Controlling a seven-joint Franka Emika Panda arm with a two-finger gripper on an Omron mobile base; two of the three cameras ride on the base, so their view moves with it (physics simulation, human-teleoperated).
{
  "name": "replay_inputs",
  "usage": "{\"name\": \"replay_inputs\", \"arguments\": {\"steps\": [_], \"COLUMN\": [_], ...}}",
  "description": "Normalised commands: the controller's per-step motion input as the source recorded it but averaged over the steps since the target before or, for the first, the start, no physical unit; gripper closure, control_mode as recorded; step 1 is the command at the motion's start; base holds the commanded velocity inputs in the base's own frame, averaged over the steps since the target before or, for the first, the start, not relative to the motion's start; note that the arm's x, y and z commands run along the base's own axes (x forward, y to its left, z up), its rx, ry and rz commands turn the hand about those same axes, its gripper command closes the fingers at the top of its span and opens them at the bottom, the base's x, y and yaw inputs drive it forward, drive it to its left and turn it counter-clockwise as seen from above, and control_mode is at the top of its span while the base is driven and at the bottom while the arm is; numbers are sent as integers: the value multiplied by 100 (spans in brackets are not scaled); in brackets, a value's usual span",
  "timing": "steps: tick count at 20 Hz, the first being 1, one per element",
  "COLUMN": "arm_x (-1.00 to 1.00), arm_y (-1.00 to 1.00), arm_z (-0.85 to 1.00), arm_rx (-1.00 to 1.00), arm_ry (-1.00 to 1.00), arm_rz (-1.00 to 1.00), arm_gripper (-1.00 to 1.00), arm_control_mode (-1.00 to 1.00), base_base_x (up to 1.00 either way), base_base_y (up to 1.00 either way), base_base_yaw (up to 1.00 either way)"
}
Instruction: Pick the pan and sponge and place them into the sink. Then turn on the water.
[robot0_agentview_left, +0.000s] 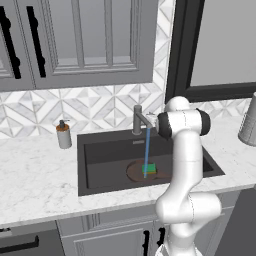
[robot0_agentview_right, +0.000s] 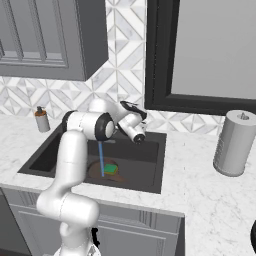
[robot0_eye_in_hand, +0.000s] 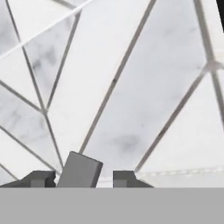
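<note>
The pan (robot0_agentview_left: 136, 172) lies on the floor of the black sink (robot0_agentview_left: 100, 150), with the green sponge (robot0_agentview_left: 149, 169) resting in it. A thin blue stream of water (robot0_agentview_left: 147, 147) runs from the grey faucet (robot0_agentview_left: 137, 120) down into the pan, just beside the sponge. From the right, the pan (robot0_agentview_right: 97, 172), sponge (robot0_agentview_right: 111, 169) and water (robot0_agentview_right: 102, 157) show in the sink (robot0_agentview_right: 150, 155). My gripper (robot0_agentview_right: 136, 111) is up at the faucet, pointing at the tiled wall. In the hand view the gripper (robot0_eye_in_hand: 83, 177) is open, its tips apart, with a grey faucet lever (robot0_eye_in_hand: 79, 169) standing between them, not clamped.
A soap dispenser (robot0_agentview_left: 63, 134) stands on the marble counter left of the sink. A grey paper towel roll (robot0_agentview_right: 233, 142) stands on the counter to the right. Cabinets hang above on the left, and a dark-framed window sits behind the sink's right side.
</note>
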Motion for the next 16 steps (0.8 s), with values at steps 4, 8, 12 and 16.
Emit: {"name": "replay_inputs", "arguments": {"steps": [4,8,12,16], "arm_x": [0,0,0,0], "arm_y": [-100,-100,-100,-92], "arm_z": [-51,-62,-40,-2], "arm_rx": [0,0,0,0], "arm_ry": [6,7,4,0], "arm_rz": [-5,-5,-5,-4], "arm_gripper": [100,100,100,100], "arm_control_mode": [-100,-100,-100,-100], "base_base_x": [0,0,0,0], "base_base_y": [0,0,0,0], "base_base_yaw": [0,0,0,0]}}
